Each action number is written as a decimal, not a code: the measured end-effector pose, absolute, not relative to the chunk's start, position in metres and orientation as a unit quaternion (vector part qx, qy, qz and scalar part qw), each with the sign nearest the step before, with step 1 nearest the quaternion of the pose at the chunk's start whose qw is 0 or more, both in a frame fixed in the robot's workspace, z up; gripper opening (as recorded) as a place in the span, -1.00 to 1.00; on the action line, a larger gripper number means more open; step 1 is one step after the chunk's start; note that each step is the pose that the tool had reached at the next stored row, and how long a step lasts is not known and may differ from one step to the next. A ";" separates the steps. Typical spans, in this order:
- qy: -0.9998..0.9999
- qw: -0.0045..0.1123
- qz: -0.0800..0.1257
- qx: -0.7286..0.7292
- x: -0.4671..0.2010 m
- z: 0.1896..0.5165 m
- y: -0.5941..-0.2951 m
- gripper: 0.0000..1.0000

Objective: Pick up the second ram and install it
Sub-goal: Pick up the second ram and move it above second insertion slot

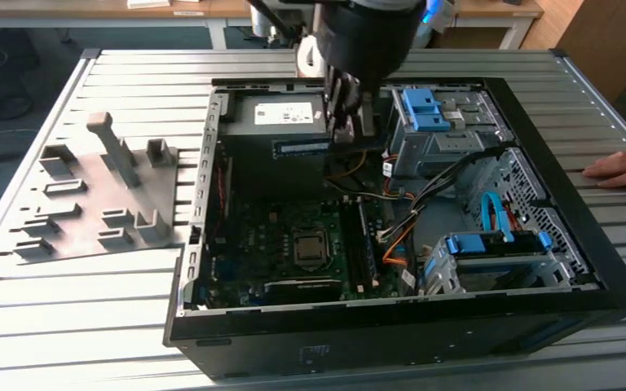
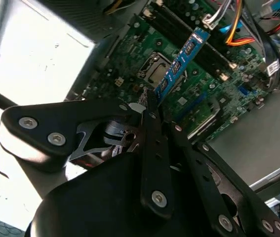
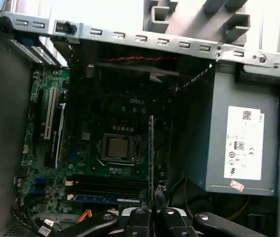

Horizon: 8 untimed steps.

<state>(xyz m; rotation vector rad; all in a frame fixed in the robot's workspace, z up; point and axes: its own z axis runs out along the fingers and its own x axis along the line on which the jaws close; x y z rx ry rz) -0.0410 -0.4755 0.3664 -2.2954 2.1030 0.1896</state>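
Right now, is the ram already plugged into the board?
No, the pincer holds the ram up above the board, not in a slot.

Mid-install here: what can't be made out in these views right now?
The second ram, second wrist view: gripped end hidden inside the gripper.
The memory slots, first wrist view: too dark to tell which are filled.
The person's hand, exterior view: cut off by the right edge.
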 end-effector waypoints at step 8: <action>0.674 0.011 0.061 -0.736 -0.031 0.352 -0.492 -0.72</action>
